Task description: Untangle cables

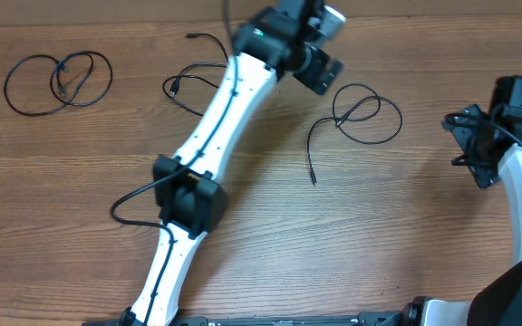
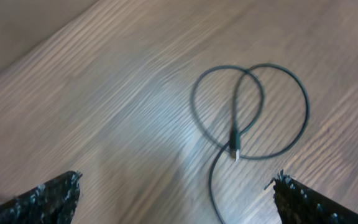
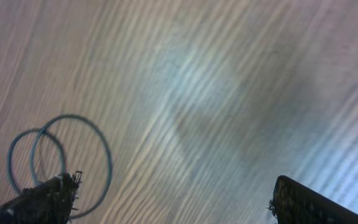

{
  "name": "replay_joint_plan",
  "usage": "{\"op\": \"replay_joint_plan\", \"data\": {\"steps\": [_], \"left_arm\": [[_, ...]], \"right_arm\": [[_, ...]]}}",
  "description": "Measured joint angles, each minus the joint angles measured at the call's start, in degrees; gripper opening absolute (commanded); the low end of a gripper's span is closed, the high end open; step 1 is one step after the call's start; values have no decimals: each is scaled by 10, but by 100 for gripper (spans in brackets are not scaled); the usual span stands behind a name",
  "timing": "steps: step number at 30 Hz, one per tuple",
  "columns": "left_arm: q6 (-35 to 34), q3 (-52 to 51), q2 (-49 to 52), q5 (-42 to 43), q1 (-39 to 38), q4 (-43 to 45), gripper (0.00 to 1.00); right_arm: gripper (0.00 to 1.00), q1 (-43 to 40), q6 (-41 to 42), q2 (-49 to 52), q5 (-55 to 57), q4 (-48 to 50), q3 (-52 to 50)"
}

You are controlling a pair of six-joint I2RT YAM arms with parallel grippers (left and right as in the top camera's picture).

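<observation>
The left claw (image 2: 176, 186) sits closest in its own wrist view, its dark fingertips (image 2: 45, 199) spread wide at the bottom corners with a cord's tail on the wooden worktop (image 2: 117, 87) between them; it is open and holds nothing. Just ahead of it lies the right cable (image 2: 234, 124), a thin black cord curled into two overlapping loops, with one plug tip at the near edge of the loops and a tail running off the lower edge of the view. From overhead this cord lies between the two claws, just beside the left one and not touching it. The middle cable (image 1: 175, 88) lies loose on the far side of the left arm (image 1: 216, 118), which crosses over part of it. The left cable (image 1: 62, 80) rests near the worktop's far left corner in two overlapping loops. The three lie well apart from one another. The right claw (image 3: 174, 186) stands at the right edge, well away from every cord, its fingertips wide apart and empty. Beside one of them its wrist view shows dark rings (image 3: 70, 116), possibly a cable loop, too smeared to be sure.
</observation>
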Motion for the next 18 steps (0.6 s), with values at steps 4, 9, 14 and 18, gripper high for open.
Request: {"op": "replay_joint_plan", "data": {"steps": [4, 9, 14, 18], "left_arm": [[64, 0, 34, 3, -34, 38, 100], [100, 0, 75, 6, -69, 97, 100], [113, 0, 114, 7, -91, 138, 100], [113, 0, 147, 7, -99, 164, 93]], "right_arm": [[100, -27, 0, 0, 0, -7, 0], [100, -31, 0, 0, 0, -7, 0], [100, -31, 0, 0, 0, -7, 0], [100, -31, 0, 0, 0, -7, 0]]}}
